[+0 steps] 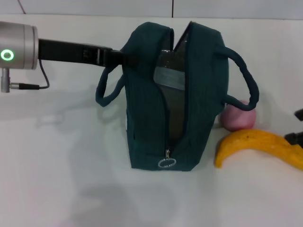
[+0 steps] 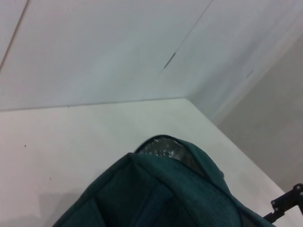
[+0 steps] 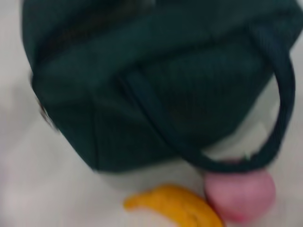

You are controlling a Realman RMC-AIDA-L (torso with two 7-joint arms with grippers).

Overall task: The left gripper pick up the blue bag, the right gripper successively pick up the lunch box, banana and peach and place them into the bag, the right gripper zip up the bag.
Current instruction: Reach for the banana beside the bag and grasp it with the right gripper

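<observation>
My left tool (image 1: 124,56) clamps the open blue bag (image 1: 175,94) mid-counter; banana (image 1: 258,146), peach (image 1: 239,116) beside it; right tool's (image 1: 297,127) state unclear.

The blue bag (image 1: 149,123) is dark teal with silver lining, the banana (image 1: 255,144) orange-yellow, the peach (image 1: 239,118) pale pink, the counter (image 1: 61,179) white.

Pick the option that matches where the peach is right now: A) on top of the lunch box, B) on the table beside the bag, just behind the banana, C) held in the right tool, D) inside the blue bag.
B: the peach sits on the table to the right of the blue bag, partly behind its handle loop, with the banana lying just in front.
</observation>
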